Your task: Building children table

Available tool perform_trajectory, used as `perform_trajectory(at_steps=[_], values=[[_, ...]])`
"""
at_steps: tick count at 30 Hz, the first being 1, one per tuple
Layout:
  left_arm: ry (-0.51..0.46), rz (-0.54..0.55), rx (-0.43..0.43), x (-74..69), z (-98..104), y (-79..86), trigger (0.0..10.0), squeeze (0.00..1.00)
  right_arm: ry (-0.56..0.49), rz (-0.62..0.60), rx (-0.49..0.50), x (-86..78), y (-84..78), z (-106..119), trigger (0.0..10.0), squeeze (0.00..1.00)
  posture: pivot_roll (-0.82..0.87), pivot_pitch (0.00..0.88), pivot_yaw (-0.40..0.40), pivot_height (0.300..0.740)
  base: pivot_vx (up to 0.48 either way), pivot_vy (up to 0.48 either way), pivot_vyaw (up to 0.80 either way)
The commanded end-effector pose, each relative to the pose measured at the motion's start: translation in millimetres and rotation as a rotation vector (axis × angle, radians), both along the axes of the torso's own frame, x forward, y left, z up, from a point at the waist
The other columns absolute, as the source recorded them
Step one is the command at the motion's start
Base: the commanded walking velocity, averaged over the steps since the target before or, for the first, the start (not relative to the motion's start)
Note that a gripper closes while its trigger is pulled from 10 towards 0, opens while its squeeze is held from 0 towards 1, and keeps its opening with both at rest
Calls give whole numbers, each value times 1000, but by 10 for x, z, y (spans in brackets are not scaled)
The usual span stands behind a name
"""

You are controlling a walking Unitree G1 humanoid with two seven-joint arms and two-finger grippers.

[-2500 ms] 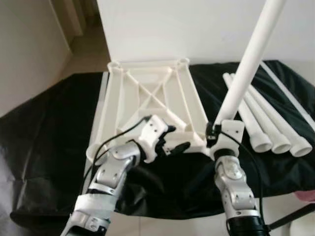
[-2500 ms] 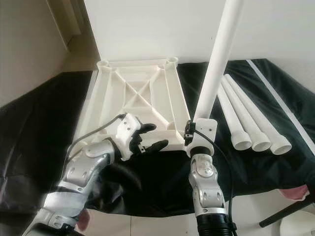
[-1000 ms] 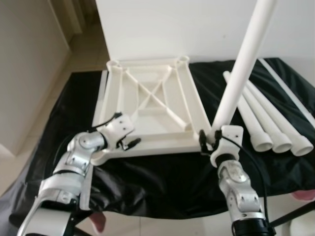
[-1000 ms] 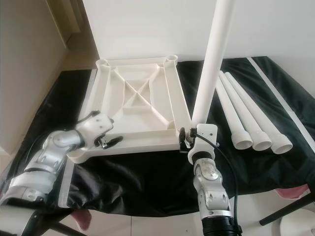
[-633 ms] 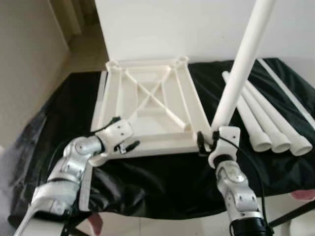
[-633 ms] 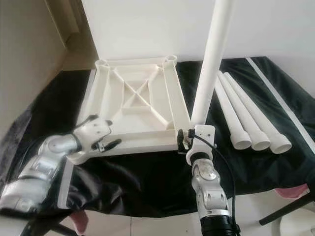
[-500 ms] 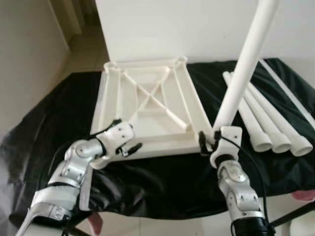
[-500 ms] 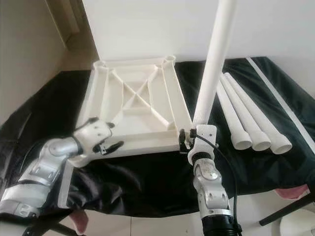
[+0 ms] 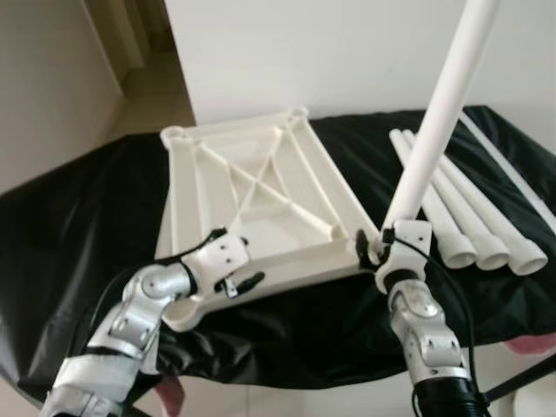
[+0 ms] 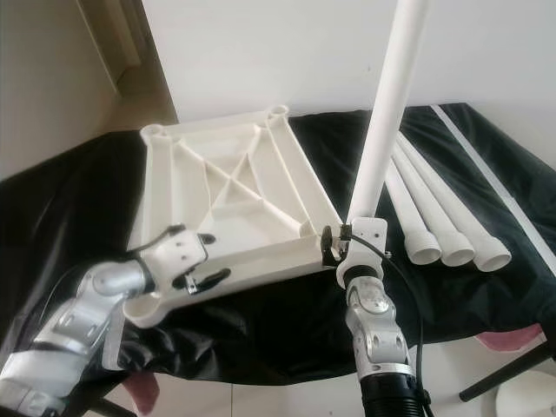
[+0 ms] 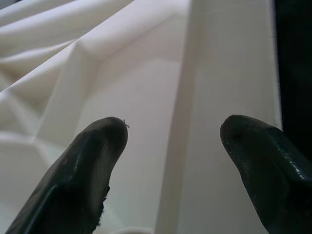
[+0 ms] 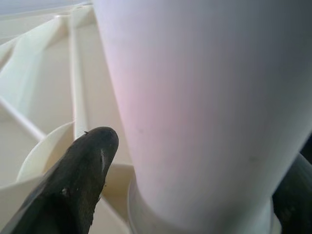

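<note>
On the black-draped bench (image 9: 78,217), the upturned white tabletop (image 9: 252,200) lies ribs-up and is the landmark for everything else. At its near right corner the right claw (image 9: 379,246) is clamped around the foot of a long white leg (image 9: 434,113), which stands nearly upright with its long axis rising from that corner and leaning a little away and to the right. The right wrist view shows the leg's (image 12: 204,107) base seated in, or just at, a round corner socket (image 12: 41,146); whether it is fully home cannot be told. At the tabletop's near left corner the left claw (image 9: 243,280) sits over the near rim, its fingers (image 11: 92,151) spread moderately with the rim's raised wall between them, and apparently not pinching it. Three more legs (image 9: 473,221) lie side by side on the cloth just to the right of the tabletop, wide ends toward the robot.

The step in hand looks like turning the tabletop on the cloth with the left claw. Pressing the first leg into its socket turns on the leg's axis lining up with the socket directly below the right claw, so the push should run straight down along the leg while the left claw steadies the opposite corner. With the lean as it stands, a push could jam the leg or tilt the tabletop.
</note>
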State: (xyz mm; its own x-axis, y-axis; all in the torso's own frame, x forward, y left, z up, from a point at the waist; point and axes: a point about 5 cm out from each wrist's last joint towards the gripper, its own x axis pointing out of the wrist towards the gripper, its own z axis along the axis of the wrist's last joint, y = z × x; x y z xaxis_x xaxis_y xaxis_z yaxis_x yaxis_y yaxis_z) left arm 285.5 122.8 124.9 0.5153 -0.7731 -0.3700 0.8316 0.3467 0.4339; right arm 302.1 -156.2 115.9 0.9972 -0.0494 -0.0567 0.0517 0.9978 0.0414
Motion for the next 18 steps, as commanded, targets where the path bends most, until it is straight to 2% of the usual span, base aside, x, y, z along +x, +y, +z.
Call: perform_trajectory(at_steps=[1, 7, 11, 16, 17, 18], values=[[287, -343, 61, -397, -306, -257, 10000, 0, 22, 111, 3, 84, 130, -23, 10000, 0, -78, 0, 63, 740, 0, 0, 0], [312, -341, 18, -452, -280, -321, 10000, 0, 18, 184, -50, 185, 135, -8, 10000, 0, -77, 0, 68, 740, 0, 0, 0], [313, -316, -49, -463, -181, -393, 10000, 0, -5, 271, -96, 334, 170, 44, 10000, 0, -68, 0, 64, 740, 0, 0, 0], [196, -245, -90, -344, -68, -433, 10000, 0, -18, 232, -101, 435, 71, 53, 10000, 0, -42, 0, 45, 740, 0, 0, 0], [196, -245, -90, -344, -68, -433, 10000, 0, -18, 232, -101, 435, 71, 53, 10000, 0, -42, 0, 45, 740, 0, 0, 0], [158, -206, -122, -288, -17, -435, 10000, 0, -27, 210, -105, 440, 21, 65, 10000, 0, -39, 0, 43, 740, 0, 0, 0]])
